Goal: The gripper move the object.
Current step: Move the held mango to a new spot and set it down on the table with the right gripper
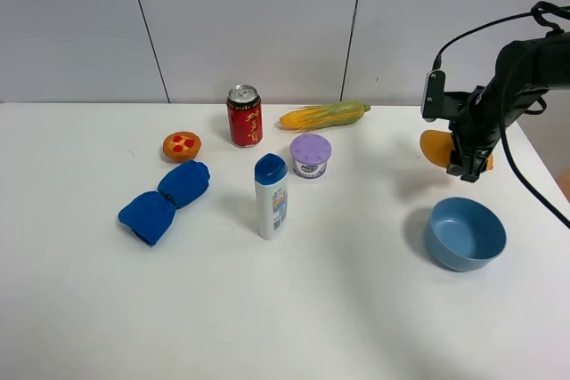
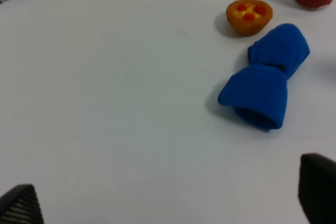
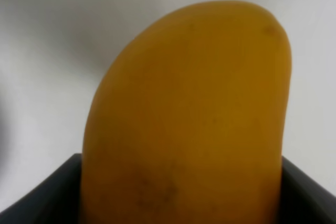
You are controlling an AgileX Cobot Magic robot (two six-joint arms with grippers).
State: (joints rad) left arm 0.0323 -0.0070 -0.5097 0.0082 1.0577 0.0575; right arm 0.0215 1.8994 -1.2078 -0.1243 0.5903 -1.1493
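Note:
The orange-yellow mango (image 1: pixel 435 147) sits in my right gripper (image 1: pixel 467 163), which is shut on it at the back right of the table, with a faint shadow on the table to its left. In the right wrist view the mango (image 3: pixel 189 119) fills the frame between the dark fingers (image 3: pixel 47 195). The blue bowl (image 1: pixel 463 255) stands on the table in front of the gripper. My left gripper (image 2: pixel 168 203) is open and empty over bare table; only its fingertips (image 2: pixel 317 187) show, and it is out of the high view.
Red can (image 1: pixel 244 116), corn cob (image 1: pixel 324 116), purple-lidded cup (image 1: pixel 310 156) and white bottle with blue cap (image 1: pixel 271 196) stand mid-table. The small tart (image 1: pixel 182 145) and rolled blue cloth (image 1: pixel 166 202) lie at the left; both also show in the left wrist view (image 2: pixel 249 15), (image 2: pixel 265 85).

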